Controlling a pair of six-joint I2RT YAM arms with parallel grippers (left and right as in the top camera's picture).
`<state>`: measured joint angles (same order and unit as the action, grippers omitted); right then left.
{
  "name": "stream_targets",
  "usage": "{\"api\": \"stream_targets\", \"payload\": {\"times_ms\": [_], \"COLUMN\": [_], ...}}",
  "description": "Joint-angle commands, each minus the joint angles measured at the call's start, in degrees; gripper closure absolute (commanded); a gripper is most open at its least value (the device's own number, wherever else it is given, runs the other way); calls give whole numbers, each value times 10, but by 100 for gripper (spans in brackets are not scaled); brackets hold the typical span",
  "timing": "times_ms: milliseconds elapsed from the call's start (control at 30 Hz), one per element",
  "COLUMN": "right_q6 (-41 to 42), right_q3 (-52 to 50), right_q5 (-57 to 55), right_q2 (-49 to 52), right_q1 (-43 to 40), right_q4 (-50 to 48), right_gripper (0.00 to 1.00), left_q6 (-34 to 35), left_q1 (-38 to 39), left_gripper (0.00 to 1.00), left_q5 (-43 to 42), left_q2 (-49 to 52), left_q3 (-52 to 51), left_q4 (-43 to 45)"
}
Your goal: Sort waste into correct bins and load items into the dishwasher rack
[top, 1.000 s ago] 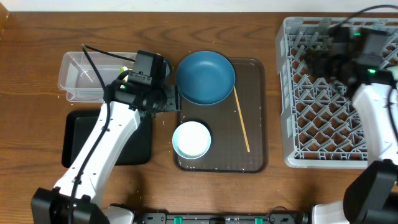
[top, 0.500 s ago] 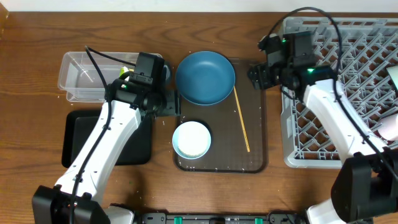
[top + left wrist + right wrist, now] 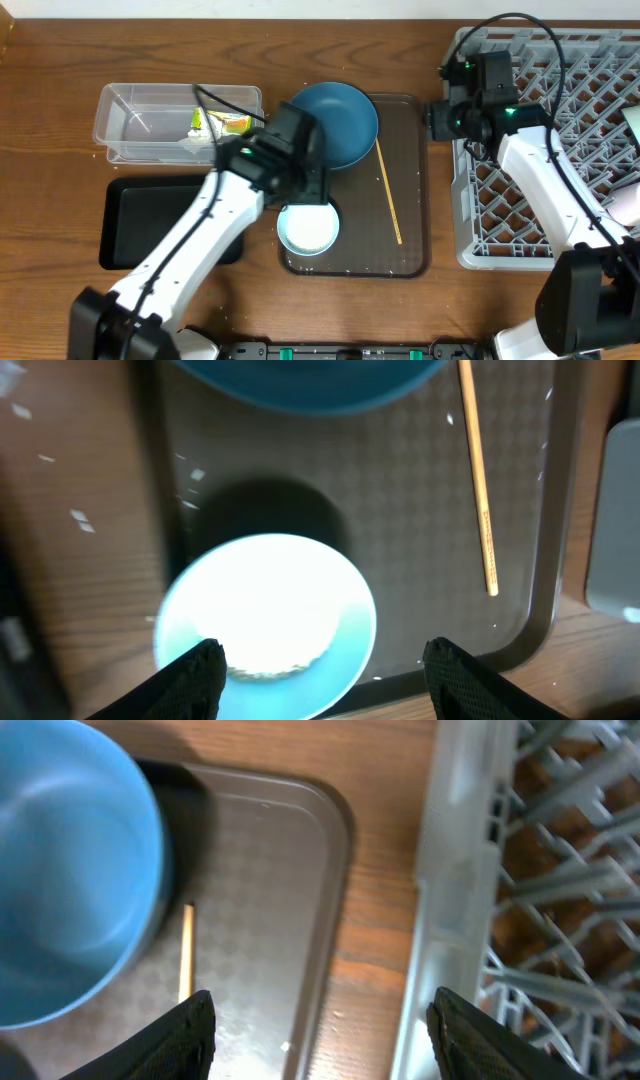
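Left jaws released, holding nothing, hanging directly over the mint-green bowl [image 3: 265, 615]. The bowl sits on the brown serving tray [image 3: 410, 130], near the dark-blue bowl [image 3: 335, 120] and the wooden stick [image 3: 388, 190]. Right jaws released, holding nothing, over the tabletop [image 3: 375, 920] strip between the tray and the dishwasher rack [image 3: 520, 200]. Snack wrapper [image 3: 225, 123] lies in the clear tub [image 3: 125, 125], black tray [image 3: 125, 225] just beside it. Pale item [image 3: 628, 205] at the rack's right edge, possibly the cup, is cropped.
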<state>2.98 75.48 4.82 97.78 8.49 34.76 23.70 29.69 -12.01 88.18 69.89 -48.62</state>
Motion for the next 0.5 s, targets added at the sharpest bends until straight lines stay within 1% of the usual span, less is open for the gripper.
{"api": "stream_targets", "payload": {"times_ms": [0, 100, 200, 233, 333, 367, 433, 467], "right_q6": [13, 12, 12, 12, 12, 12, 12, 12], "right_q3": [1, 1, 1, 1, 1, 1, 1, 1], "right_q5": [-10, -10, -10, -10, -10, -10, -13, -17], "right_q2": [0, 0, 0, 0, 0, 0, 0, 0], "right_q1": [-13, -21, -25, -25, -25, -25, -25, -25], "right_q4": [8, 15, 17, 17, 17, 17, 17, 17], "right_gripper": [33, 32, 32, 32, 31, 32, 31, 31], "left_q6": [49, 69, 73, 73, 73, 73, 73, 73], "left_q1": [29, 53, 72, 77, 86, 88, 89, 89], "left_gripper": [34, 34, 35, 38, 43, 46, 48, 51], "left_q5": [16, 16, 16, 16, 16, 16, 16, 16], "left_q2": [34, 66, 100, 109, 138, 147, 165, 172], "left_q3": [-5, -5, -5, -5, -5, -5, -5, -5], "left_q4": [5, 14, 25, 29, 41, 44, 46, 46]}}
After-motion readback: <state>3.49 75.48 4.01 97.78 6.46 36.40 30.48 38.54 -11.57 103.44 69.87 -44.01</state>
